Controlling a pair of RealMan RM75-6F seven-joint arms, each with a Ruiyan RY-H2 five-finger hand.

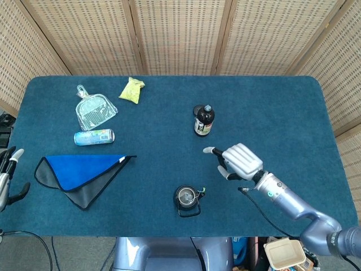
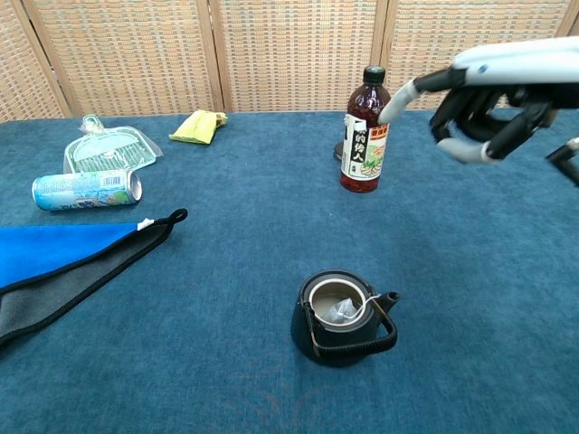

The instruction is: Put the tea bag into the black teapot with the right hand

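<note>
The black teapot (image 2: 342,323) (image 1: 186,199) stands lidless near the table's front edge. Inside it lies the tea bag (image 2: 343,312), its string draped over the rim toward the spout. My right hand (image 2: 479,95) (image 1: 240,161) hovers well above and to the right of the pot, holding nothing, one finger stretched out and the others loosely curled. My left hand (image 1: 8,178) shows only at the far left edge of the head view, off the table; its pose is unclear.
A dark sauce bottle (image 2: 365,131) stands behind the pot, close by the right hand. At left lie a blue and grey cloth (image 2: 63,258), a can (image 2: 83,189), a clear dustpan (image 2: 107,147) and a yellow packet (image 2: 199,127).
</note>
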